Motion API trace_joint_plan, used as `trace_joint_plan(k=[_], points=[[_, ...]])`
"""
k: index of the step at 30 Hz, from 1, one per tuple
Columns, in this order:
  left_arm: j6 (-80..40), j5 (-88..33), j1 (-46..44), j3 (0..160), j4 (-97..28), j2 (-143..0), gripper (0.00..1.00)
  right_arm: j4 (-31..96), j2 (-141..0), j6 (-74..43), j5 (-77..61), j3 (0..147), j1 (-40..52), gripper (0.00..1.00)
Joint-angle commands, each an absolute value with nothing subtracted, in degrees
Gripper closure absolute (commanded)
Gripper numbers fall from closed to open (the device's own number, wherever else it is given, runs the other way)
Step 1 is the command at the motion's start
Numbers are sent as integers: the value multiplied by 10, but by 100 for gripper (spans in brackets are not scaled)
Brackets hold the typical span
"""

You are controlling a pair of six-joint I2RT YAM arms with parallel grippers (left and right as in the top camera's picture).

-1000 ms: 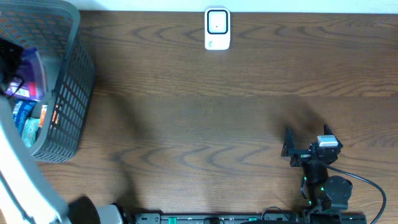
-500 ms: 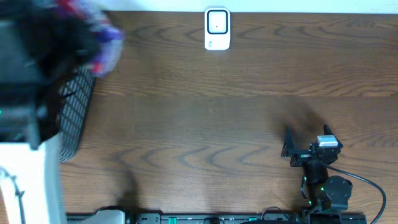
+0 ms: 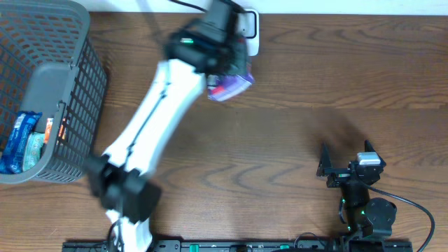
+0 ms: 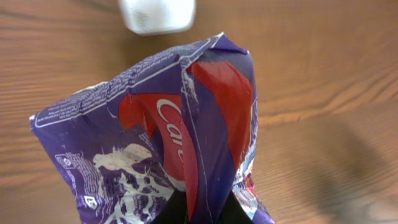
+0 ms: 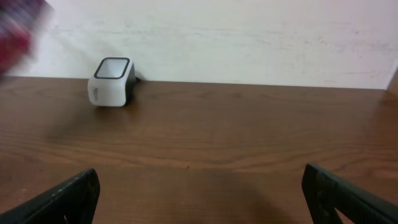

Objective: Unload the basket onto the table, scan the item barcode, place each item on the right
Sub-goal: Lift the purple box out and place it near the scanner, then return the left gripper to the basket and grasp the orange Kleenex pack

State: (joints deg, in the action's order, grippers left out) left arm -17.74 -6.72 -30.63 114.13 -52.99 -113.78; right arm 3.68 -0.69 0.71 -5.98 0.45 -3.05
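Moved: left arm has swung out of the basket (image 3: 82, 84) and across the desk (image 3: 294, 133) since a second ago; the purple packet (image 3: 229, 85) has come with it, now up by the scanner (image 3: 248, 31).
Left jaws: left gripper (image 3: 222, 68) pressed tight, pinching the packet by its crimped end. In the left wrist view the pinch point is at the bottom edge, bag (image 4: 168, 143) hanging out ahead of the camera.
Item: purple and red snack bag, white lettering, crumpled. Held off the desk, just in front of the scanner, partly overlapping it from overhead.
Why held so: pinching one end leaves the broad printed faces free, so I can turn either one toward the scanner window.
Barcode: can't locate it. Fine print on the side panel in the wrist view is too small to read.
Scanner: white block at the far desk edge by the wall, window on top per the right wrist view (image 5: 112, 81). The face I want read has to point down at it, I reckon.
Right jaws: right gripper (image 3: 348, 162) spread wide, empty, parked near its base, well apart from the scan zone. Keeps clear of the left arm's sweep.
Basket: far left, other packets (image 3: 24, 140) left inside.
Stage: swinging the item over the desk; scan not confirmed from here.
Risk: limp foil may fold over the code.
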Motion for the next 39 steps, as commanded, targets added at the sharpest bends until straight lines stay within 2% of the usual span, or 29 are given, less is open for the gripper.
trace_joint_plan(k=[1,7,8,9,11,14,21,26,31,39], points=[[-151,-60,-337,1146,-514,-1198,93,39,-4,16,-63,3,-33,1],[-153,-60,-381,1146,-478,-1254,92,39,-4,16,-63,3,-33,1],[-153,-60,-387,1146,-471,-1258,88,39,-4,16,-63,3,-33,1],[-152,-60,-392,1146,-466,-1258,77,39,-4,16,-63,3,-33,1],[-152,-60,-399,1146,-460,-1258,34,39,-4,16,-63,3,-33,1],[-152,-60,-400,1146,-460,-1258,23,39,-4,16,-63,3,-33,1],[-153,-60,-366,1146,-481,-1205,22,39,-4,16,-63,3,-33,1],[-152,-60,-304,1146,-502,-1117,22,39,-4,16,-63,3,-33,1],[-138,-4,-190,1146,-523,-1019,22,39,-4,16,-63,3,-33,1],[-135,89,55,1146,-536,-943,22,39,-4,16,-63,3,-33,1]])
